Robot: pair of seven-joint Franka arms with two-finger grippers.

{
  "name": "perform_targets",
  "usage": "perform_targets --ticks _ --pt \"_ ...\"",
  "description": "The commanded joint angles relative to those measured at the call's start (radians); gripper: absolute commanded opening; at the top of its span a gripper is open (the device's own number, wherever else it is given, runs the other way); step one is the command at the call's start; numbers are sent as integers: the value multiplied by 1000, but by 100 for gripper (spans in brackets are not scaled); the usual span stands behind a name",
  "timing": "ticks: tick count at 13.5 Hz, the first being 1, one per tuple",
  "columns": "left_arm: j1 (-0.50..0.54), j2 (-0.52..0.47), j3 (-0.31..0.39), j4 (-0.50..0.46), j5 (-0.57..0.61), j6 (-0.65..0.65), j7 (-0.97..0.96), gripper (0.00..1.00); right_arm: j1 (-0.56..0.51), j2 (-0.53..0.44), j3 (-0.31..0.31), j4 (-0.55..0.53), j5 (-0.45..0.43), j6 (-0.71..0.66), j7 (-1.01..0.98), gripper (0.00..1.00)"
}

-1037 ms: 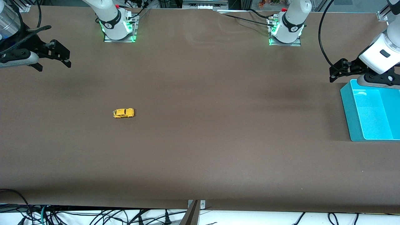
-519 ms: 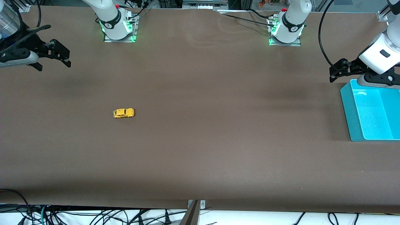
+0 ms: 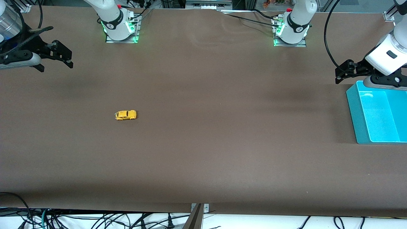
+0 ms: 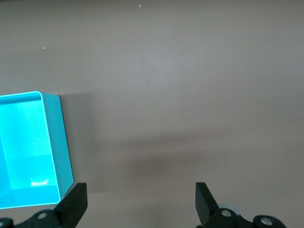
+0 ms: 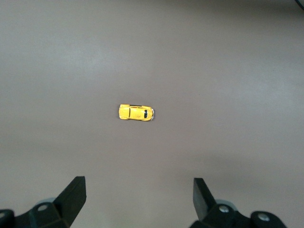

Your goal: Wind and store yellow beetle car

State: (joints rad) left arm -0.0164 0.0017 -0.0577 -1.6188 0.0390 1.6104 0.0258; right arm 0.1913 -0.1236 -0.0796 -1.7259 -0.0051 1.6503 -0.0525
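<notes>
Front view: car (image 3: 125, 115) sits alone on the tabletop toward my right arm's end. Right claw (image 3: 60, 54) hangs wide open, empty; left claw (image 3: 345, 71) likewise, waiting beside the bin (image 3: 354, 111). Risk: tiny car rolls when pinched off-centre.

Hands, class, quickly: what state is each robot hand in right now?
Left hand: open, holding nothing, up beside the turquoise plastic bin.
Right hand: open, holding nothing, above the tiny yellow beetle-shaped toy car.
</notes>
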Motion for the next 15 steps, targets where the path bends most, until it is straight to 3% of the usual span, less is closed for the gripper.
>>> perform_targets --ticks 1,15 --pt "-2 8 -1 23 19 -18 16 100 10 -18 -6 -17 4 -7 8 100" --pt "-2 8 1 23 19 -18 16 100 10 -19 -9 -69 4 51 -20 100"
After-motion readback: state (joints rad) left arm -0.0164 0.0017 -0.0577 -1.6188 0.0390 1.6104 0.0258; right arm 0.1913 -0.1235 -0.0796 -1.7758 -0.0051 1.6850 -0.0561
